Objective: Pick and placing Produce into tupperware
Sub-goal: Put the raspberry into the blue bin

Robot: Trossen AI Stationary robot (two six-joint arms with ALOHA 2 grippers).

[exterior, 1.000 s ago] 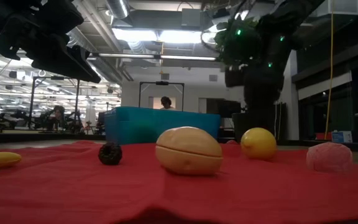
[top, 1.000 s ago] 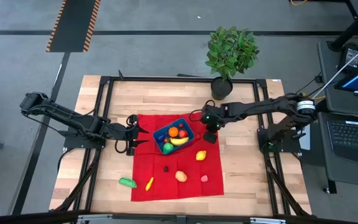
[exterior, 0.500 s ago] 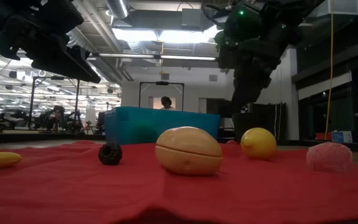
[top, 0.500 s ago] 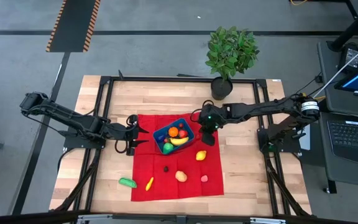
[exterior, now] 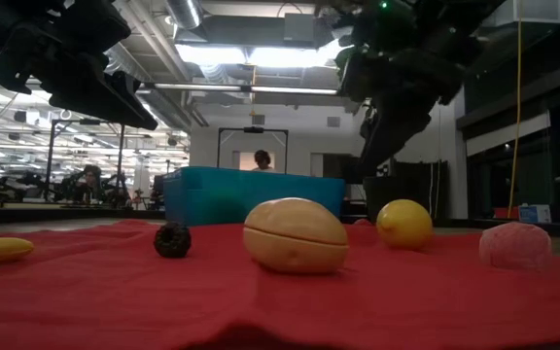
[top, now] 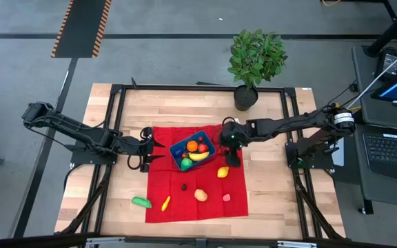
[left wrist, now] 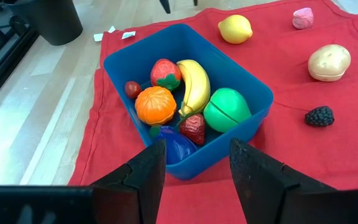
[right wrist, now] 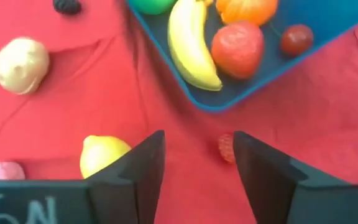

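Observation:
The blue tupperware (top: 209, 139) sits on a red cloth (top: 236, 207) and holds a banana (left wrist: 194, 84), an orange (left wrist: 156, 104), a strawberry (right wrist: 238, 48) and other produce. On the cloth lie a lemon (top: 222, 172), a potato (top: 200, 195), a blackberry (top: 184, 186), a pink piece (top: 227, 198) and a yellow piece (top: 165, 202). A small red fruit (right wrist: 227, 148) lies just outside the tupperware's wall. My right gripper (right wrist: 197, 155) stands open above that spot, to the tupperware's right (top: 231, 156). My left gripper (left wrist: 197, 165) waits open left of the tupperware (top: 154, 149).
A green piece (top: 141, 201) lies at the cloth's left edge, partly on the wood. A potted plant (top: 255, 58) stands at the table's far edge. A black frame (top: 116, 103) runs around the tabletop.
My right gripper has shifted a little toward the table's near edge and the tupperware's right side. It has risen slightly and turned about its wrist. The produce on the cloth has stayed where it was.

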